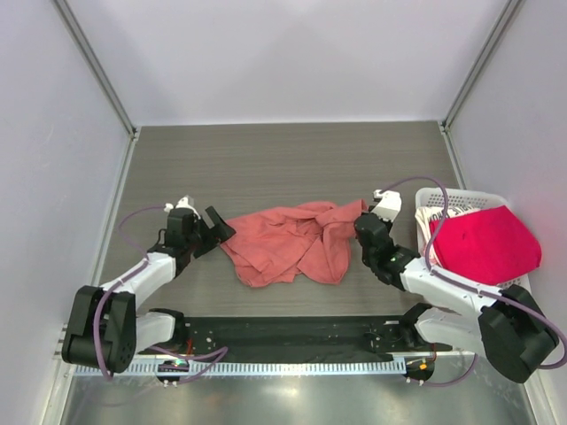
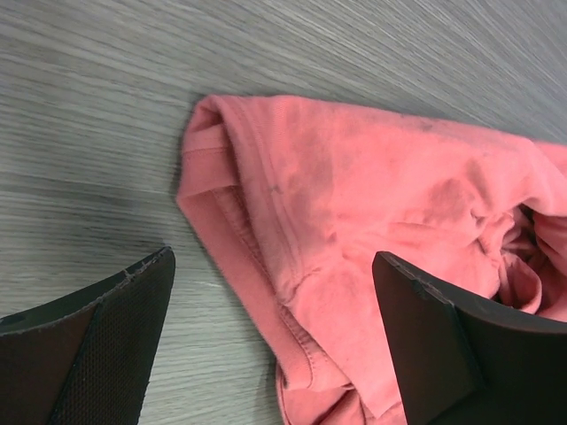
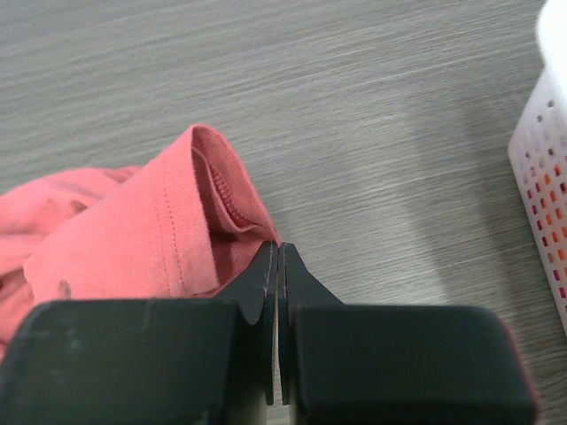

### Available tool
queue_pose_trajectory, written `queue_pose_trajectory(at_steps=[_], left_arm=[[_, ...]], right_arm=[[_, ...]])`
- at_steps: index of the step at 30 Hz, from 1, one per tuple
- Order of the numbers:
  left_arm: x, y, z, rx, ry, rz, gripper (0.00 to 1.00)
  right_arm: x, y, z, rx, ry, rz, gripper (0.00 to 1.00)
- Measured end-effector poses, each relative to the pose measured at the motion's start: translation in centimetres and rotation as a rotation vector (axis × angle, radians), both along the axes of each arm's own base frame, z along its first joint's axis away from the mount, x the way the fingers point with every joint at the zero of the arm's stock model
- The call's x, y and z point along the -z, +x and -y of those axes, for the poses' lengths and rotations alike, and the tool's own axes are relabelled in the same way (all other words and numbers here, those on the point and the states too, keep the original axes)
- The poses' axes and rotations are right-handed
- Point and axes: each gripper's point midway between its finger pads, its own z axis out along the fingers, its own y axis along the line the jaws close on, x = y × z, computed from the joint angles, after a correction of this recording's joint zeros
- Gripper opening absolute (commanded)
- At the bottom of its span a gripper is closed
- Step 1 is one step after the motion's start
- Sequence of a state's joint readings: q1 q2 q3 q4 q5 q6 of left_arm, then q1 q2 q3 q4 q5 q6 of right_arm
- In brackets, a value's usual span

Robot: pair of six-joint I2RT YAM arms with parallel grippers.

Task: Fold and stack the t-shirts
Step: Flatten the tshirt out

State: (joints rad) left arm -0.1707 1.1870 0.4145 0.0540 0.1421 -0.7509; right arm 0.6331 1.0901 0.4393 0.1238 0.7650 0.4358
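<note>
While your right gripper (image 3: 277, 252) clamps the salmon shirt (image 1: 288, 243) mid-frame, left gripper (image 2: 273, 258) is released. Crimson shirt (image 1: 487, 243) fills basket (image 1: 443, 193), right.

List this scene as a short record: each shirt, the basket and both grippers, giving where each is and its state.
salmon shirt: crumpled, mid-table
crimson shirt: in the basket, on top
white shirt: in the basket, mostly under the crimson shirt
left gripper: open, at the salmon shirt's left edge
right gripper: shut, at the salmon shirt's right hem; whether it pinches cloth cannot be told
</note>
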Motion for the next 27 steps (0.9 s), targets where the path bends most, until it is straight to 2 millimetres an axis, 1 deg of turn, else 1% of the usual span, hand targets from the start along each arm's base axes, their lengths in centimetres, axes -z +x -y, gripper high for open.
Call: queue_pose_trajectory(at_steps=[3, 7, 10, 14, 15, 17, 18, 19, 20, 23, 24, 27], left_arm=[[-0.4, 0.0, 0.8, 0.036, -0.006, 0.021, 0.93], [-0.7, 0.1, 2.0, 0.085, -0.010, 0.051, 0.91], [0.4, 0.2, 2.7, 0.114, -0.003, 0.016, 0.80], [0.8, 1.4, 3.7, 0.150, -0.007, 0.002, 0.63], [0.9, 1.5, 3.9, 0.159, -0.008, -0.002, 0.52], [1.2, 1.7, 4.1, 0.169, -0.009, -0.012, 0.33], [1.4, 1.6, 4.2, 0.174, -0.011, -0.019, 0.13], [1.6, 1.4, 4.2, 0.182, -0.008, -0.028, 0.05], [1.7, 1.3, 4.2, 0.186, -0.008, -0.032, 0.00], [1.1, 1.2, 4.1, 0.195, 0.007, -0.010, 0.00], [0.4, 1.3, 4.0, 0.192, 0.009, 0.009, 0.00], [-2.6, 1.2, 3.4, 0.170, 0.017, 0.119, 0.00]], right_arm=[[-0.8, 0.1, 0.5, 0.034, 0.013, 0.033, 0.01], [-3.0, -0.3, 1.5, 0.079, 0.066, 0.118, 0.01], [-3.9, -1.0, 2.6, 0.123, 0.098, 0.175, 0.01], [-4.1, -1.5, 3.5, 0.156, 0.109, 0.201, 0.01], [-4.1, -1.6, 3.5, 0.160, 0.110, 0.203, 0.01], [-4.0, -1.6, 3.6, 0.165, 0.108, 0.202, 0.01], [-3.9, -1.6, 3.7, 0.167, 0.107, 0.202, 0.01], [-3.9, -1.6, 3.7, 0.170, 0.107, 0.201, 0.01], [-3.8, -1.6, 3.7, 0.171, 0.106, 0.200, 0.01], [-3.8, -1.6, 3.7, 0.174, 0.106, 0.200, 0.01], [-3.8, -1.6, 3.7, 0.175, 0.107, 0.201, 0.01], [-4.0, -1.6, 3.8, 0.179, 0.111, 0.208, 0.01]])
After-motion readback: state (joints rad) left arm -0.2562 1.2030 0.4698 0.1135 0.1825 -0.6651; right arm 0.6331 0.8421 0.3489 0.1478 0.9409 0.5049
